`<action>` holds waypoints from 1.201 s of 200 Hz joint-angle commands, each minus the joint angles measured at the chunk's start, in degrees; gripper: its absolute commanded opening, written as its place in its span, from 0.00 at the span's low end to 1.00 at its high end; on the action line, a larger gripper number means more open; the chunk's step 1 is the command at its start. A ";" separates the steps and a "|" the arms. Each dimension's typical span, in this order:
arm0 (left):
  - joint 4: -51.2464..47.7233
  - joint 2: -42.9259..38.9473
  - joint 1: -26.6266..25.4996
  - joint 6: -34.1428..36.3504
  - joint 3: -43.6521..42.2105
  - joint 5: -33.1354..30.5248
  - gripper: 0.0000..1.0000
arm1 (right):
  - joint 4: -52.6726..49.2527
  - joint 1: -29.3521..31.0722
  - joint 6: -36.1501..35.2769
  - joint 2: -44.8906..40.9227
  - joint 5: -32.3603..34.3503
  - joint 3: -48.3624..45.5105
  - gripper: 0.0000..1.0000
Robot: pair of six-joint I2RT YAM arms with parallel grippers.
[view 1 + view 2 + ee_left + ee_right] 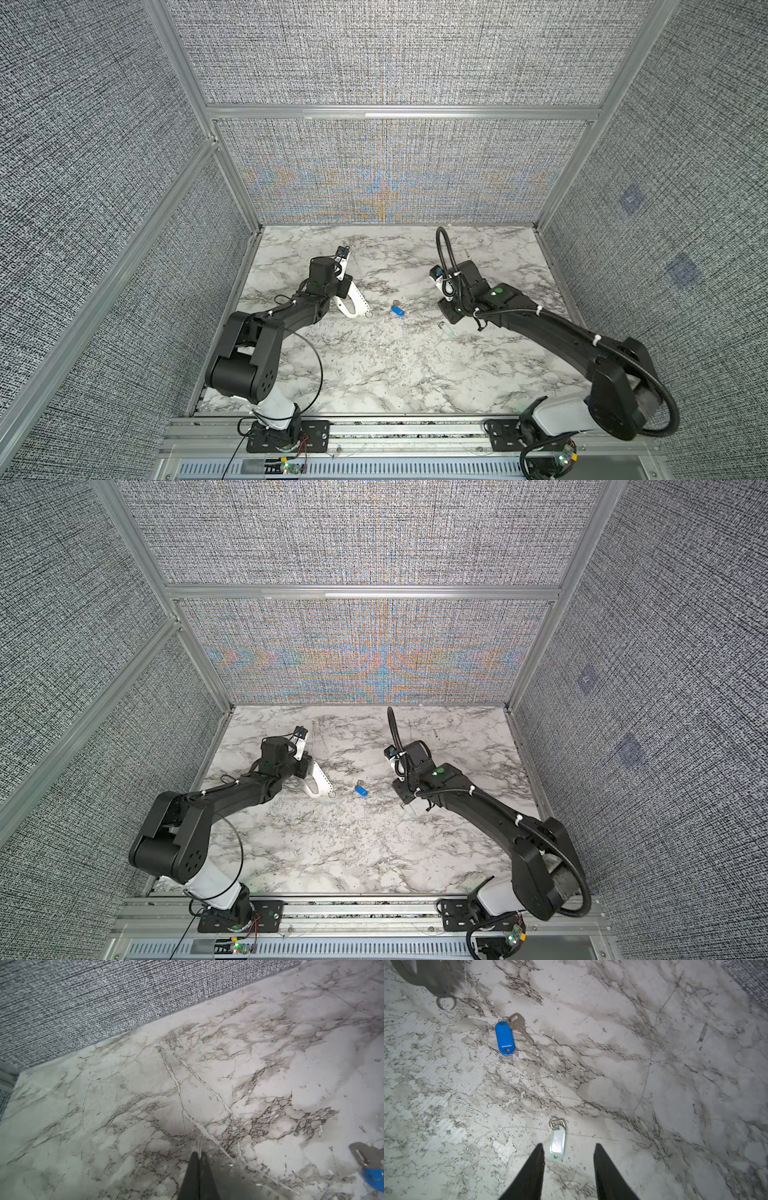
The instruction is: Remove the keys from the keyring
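Observation:
The silvery key (519, 1027) lies on the marble table next to the keyring's blue tag (504, 1037), its head against the tag's small ring (502, 1019). I cannot tell whether the key is threaded on it. Both top views show the blue tag (398, 311) (362, 791) mid-table. My left gripper (367, 312) (331, 792) (199, 1154) is shut, clear of a separate bare metal ring (445, 1002) (199, 1145), left of the tag. My right gripper (569, 1147) is partly open, well above the table, right of the tag.
A pale green tag (558, 1142) (446, 329) with a small triangular loop lies on the table below my right fingertips (540, 1148). Grey fabric walls enclose the marble table (374, 374) on three sides.

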 commanded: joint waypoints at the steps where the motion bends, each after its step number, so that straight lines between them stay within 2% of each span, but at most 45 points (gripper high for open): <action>1: -4.42 3.16 1.04 2.98 3.66 0.17 0.00 | 1.21 -0.97 3.20 -4.13 3.21 -2.04 0.48; 25: -5.47 5.09 2.15 2.97 5.67 0.69 0.00 | 1.70 -1.69 3.75 -8.71 4.76 -5.01 0.53; 38: -5.89 6.22 2.69 3.23 6.78 0.48 0.12 | 2.06 -2.21 4.63 -10.72 5.54 -7.84 0.55; 72: -6.44 7.98 4.08 3.22 8.69 2.06 0.27 | 0.35 -4.40 5.72 -15.19 4.77 -9.21 0.58; 93: -5.88 6.22 4.50 2.25 8.62 1.53 0.35 | 0.65 -5.74 5.77 -18.25 5.08 -10.38 0.62; 114: -4.22 1.13 4.62 0.50 6.30 0.96 0.41 | 3.27 -8.23 5.57 -20.89 6.81 -12.41 0.73; 128: -1.01 -4.20 4.62 -1.24 2.07 -0.18 0.45 | 7.29 -10.67 5.54 -22.40 8.67 -14.36 0.87; 139: 2.40 -9.23 4.60 -2.95 -2.78 -1.28 0.48 | 12.79 -13.16 6.38 -23.33 10.29 -17.08 0.99; 162: 11.68 -19.64 5.24 -5.31 -14.92 -7.45 0.52 | 23.43 -21.51 9.08 -22.59 9.78 -22.26 0.99; 182: 19.40 -24.68 7.06 -7.45 -24.41 -13.31 0.58 | 33.22 -28.03 10.80 -18.95 11.17 -26.66 0.99; 214: 31.15 -22.19 10.32 -9.94 -31.89 -18.10 0.62 | 57.94 -30.65 6.99 -9.95 10.90 -35.44 0.99; 240: 47.06 -16.44 10.90 -6.86 -36.32 -16.56 0.64 | 80.44 -30.73 7.10 -4.11 5.88 -43.62 0.99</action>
